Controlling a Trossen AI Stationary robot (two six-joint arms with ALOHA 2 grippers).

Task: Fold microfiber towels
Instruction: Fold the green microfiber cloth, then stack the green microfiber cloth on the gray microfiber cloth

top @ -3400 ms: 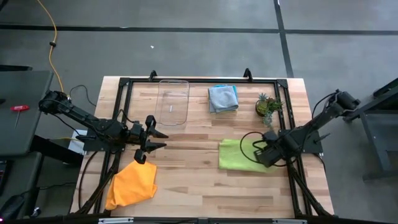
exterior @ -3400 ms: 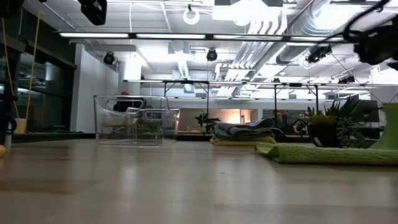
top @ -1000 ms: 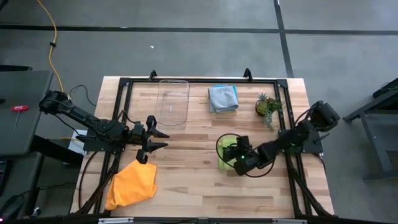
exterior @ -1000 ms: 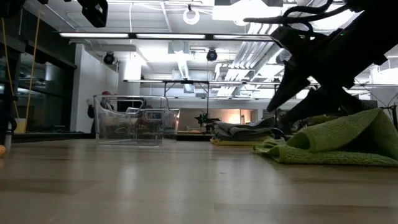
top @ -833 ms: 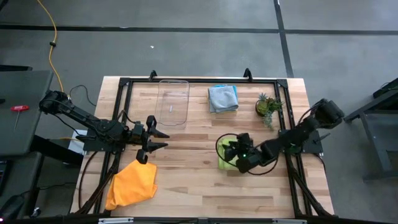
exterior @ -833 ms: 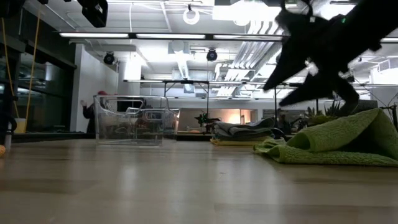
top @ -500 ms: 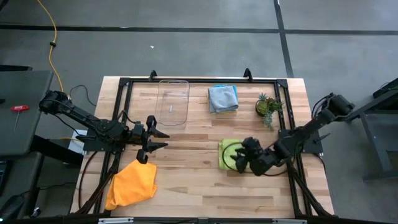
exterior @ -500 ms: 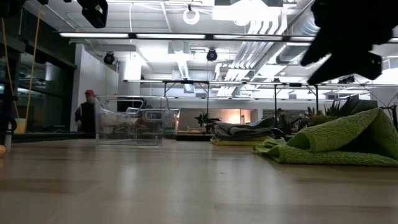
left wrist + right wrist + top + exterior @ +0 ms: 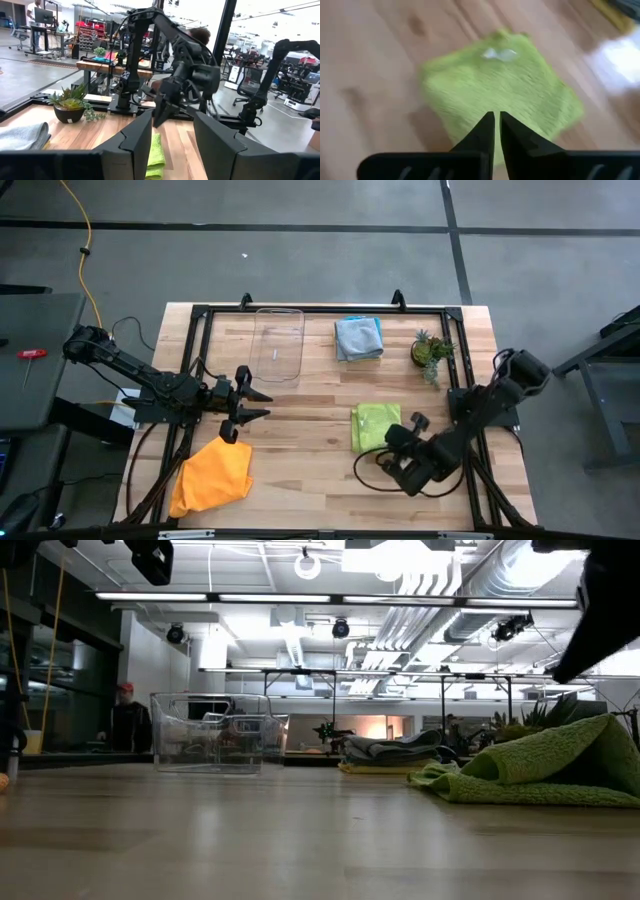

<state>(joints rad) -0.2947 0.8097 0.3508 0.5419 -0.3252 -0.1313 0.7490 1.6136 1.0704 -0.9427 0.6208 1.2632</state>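
Lime green towel (image 9: 374,426): folded to a small pad on the desk, just beyond the right tool's tips, not touching them; white tag on its top face in the right wrist view.
Open room: bare wood between the two tools; bare strip along the near desk edge beside the right tool.
Desk edges: black frame rail (image 9: 320,309) runs round the wooden desk (image 9: 310,470); right arm crosses the rail on its side.
Right tool (image 9: 387,464): fingers (image 9: 485,131) pressed almost together, nothing between them; raised over the desk, pointing down at the lime towel.
Right arm pose: bent low, reaching in from the desk's right side.
Left tool (image 9: 258,404): fingers (image 9: 129,141) spread with a clear gap, holding nothing; waits near the left side, level.
Orange towel (image 9: 212,476): crumpled, just below-near the left tool toward the near edge.
Blue-grey towel (image 9: 358,338): folded stack at the far edge, well apart from both tools.
Clear tray (image 9: 278,343): far side, beyond the left tool.
Potted plant (image 9: 431,351): far right corner, beyond the right tool.
Room: grey floor, person (image 9: 125,718) standing far behind the tray in the low view.
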